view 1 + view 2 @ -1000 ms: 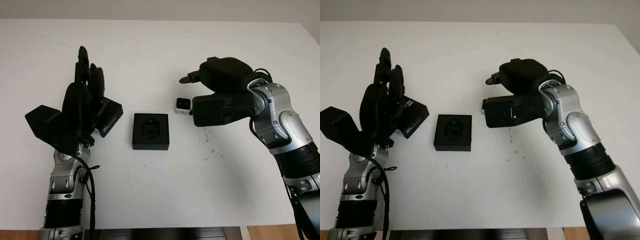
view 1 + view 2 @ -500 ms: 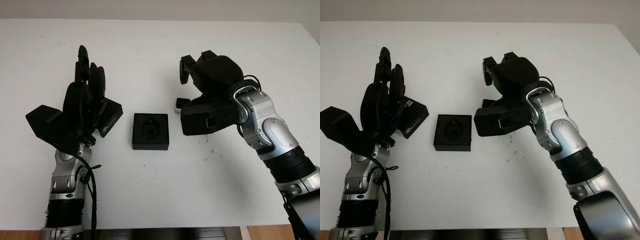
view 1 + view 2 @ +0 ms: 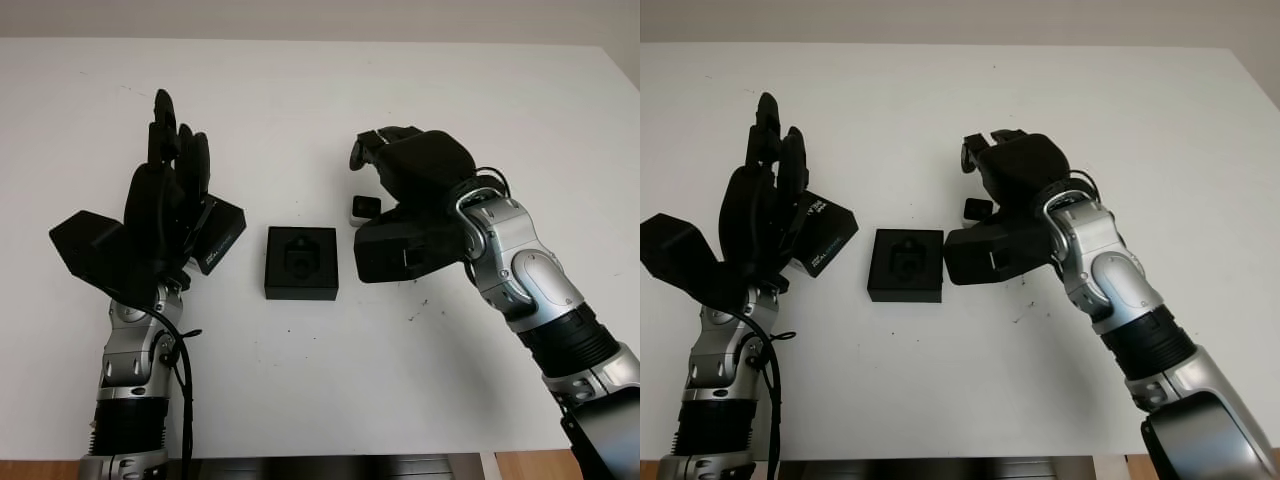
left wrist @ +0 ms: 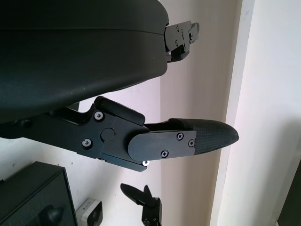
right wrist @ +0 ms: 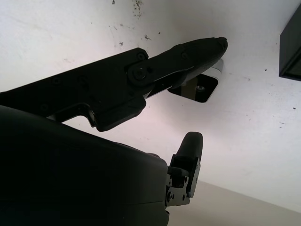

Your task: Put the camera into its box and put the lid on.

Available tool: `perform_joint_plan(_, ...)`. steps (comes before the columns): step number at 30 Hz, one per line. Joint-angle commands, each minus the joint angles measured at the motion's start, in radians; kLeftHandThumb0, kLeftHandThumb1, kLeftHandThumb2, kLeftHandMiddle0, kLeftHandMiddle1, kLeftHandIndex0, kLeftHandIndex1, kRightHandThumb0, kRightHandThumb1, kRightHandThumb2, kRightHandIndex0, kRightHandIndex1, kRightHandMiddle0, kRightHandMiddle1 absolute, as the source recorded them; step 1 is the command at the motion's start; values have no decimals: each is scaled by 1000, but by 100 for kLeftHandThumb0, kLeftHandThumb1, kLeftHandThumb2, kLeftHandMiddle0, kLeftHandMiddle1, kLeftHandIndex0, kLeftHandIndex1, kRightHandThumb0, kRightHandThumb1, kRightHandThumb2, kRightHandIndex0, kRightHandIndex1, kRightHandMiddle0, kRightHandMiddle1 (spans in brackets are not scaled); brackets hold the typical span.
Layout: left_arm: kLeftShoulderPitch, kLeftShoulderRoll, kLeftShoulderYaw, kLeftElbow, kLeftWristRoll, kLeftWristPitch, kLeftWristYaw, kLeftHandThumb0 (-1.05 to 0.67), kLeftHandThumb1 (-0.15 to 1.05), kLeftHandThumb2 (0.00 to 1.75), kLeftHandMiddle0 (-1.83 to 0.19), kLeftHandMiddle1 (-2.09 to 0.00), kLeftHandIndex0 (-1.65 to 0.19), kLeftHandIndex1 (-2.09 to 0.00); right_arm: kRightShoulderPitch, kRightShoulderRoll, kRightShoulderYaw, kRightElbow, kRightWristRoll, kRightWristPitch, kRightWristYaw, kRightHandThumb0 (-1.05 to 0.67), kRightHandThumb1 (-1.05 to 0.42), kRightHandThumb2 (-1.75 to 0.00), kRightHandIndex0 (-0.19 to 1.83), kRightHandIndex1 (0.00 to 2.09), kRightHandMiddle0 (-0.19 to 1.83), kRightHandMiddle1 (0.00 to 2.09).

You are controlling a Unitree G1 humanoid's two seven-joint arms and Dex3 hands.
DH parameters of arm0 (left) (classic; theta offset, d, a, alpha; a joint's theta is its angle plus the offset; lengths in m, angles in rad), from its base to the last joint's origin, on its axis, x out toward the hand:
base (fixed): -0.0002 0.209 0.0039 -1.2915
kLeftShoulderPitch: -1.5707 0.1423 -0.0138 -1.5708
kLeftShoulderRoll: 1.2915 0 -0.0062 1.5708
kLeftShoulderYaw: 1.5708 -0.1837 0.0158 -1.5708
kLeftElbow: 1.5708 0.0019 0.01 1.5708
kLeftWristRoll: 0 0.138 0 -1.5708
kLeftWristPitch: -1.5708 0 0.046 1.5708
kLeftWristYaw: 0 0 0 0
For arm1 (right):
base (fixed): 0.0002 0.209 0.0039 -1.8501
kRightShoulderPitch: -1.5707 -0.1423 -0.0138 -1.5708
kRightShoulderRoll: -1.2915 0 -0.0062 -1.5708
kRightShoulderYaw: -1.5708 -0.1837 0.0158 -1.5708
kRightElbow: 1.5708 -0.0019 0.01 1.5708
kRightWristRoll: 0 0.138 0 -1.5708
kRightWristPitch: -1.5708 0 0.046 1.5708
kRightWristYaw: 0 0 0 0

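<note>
The small white-and-black camera (image 3: 363,209) lies on the white table (image 3: 320,90), just right of the open black box (image 3: 301,262) with its moulded insert. My right hand (image 3: 372,168) hovers just right of the camera and is open; in the right wrist view one finger (image 5: 188,52) reaches across the camera (image 5: 200,88) while another stays apart from it. The black lid (image 3: 218,236) lies tilted to the left of the box, partly hidden behind my left hand (image 3: 165,190). That hand is held upright, open and idle.
The table's far edge runs along the top of the eye views and its near edge along the bottom. Small dark specks (image 3: 415,312) mark the surface right of the box. My right wrist camera housing (image 3: 400,250) hangs low beside the box.
My right hand has swung left, closer to the camera, with its fingers now arched. The left hand, box and lid have not moved.
</note>
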Motion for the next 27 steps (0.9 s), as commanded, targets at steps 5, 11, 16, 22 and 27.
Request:
perform_joint_plan(5,-13,2,7,3,-5,-14,-4,-76,105,47,19,0,19,0,4,0,-1,13,5,-11,-7,-81,-96,-5,17,8,-5,118)
perform_joint_plan(11,-8,6,3,-1,6,-16,0,-76,105,48,19,0,19,0,-3,-3,3,40,-8,-23,-31,-75,-96,-5,19,8,1,133)
perform_joint_plan(16,-1,5,3,-11,1,-5,0,-76,105,47,19,0,19,0,-12,-2,6,70,-9,-31,-43,-72,-96,-5,20,7,3,141)
perform_joint_plan(22,-2,0,6,-7,4,-18,10,-76,105,45,19,0,19,0,-16,0,8,107,-8,-43,-68,-70,-96,-5,22,8,5,142)
perform_joint_plan(27,-2,-4,7,-7,3,-22,19,-75,105,44,19,0,19,0,-24,5,7,151,6,-55,-86,-67,-95,-5,23,8,12,145)
